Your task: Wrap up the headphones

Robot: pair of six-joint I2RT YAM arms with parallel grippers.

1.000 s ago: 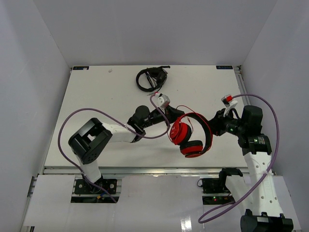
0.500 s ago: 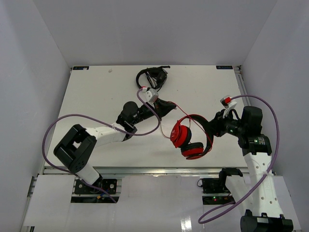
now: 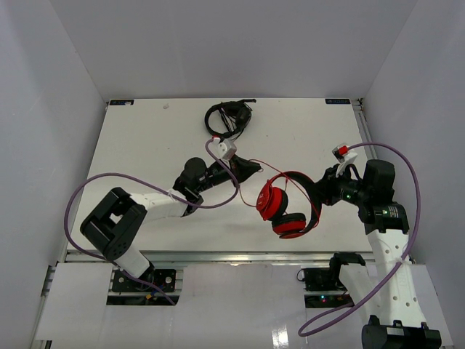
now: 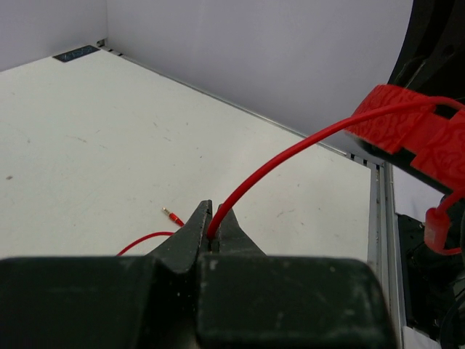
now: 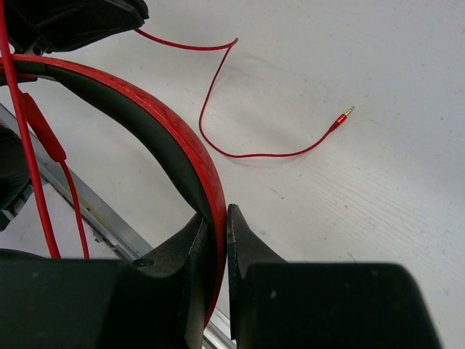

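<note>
The red headphones (image 3: 287,207) are held off the table right of centre. My right gripper (image 3: 320,190) is shut on their black-lined red headband (image 5: 149,116), with the jaws clamped on the band's edge (image 5: 216,225). My left gripper (image 3: 253,169) is shut on the thin red cable (image 4: 290,151), which rises from the fingertips (image 4: 212,227) to the headband (image 4: 414,131). The rest of the cable (image 5: 218,123) lies loose on the table and ends in the plug (image 5: 343,118), which also shows in the left wrist view (image 4: 172,216).
Black headphones (image 3: 227,116) with a bundled cable lie at the back centre of the white table (image 3: 145,145). Grey walls close in the left, back and right sides. A metal rail (image 3: 218,254) runs along the near edge.
My left arm has drawn back to the left, away from the ear cups, with the cable in its jaws, so the cable is now stretched out. The headphones stayed almost in place. The right arm barely moved.
</note>
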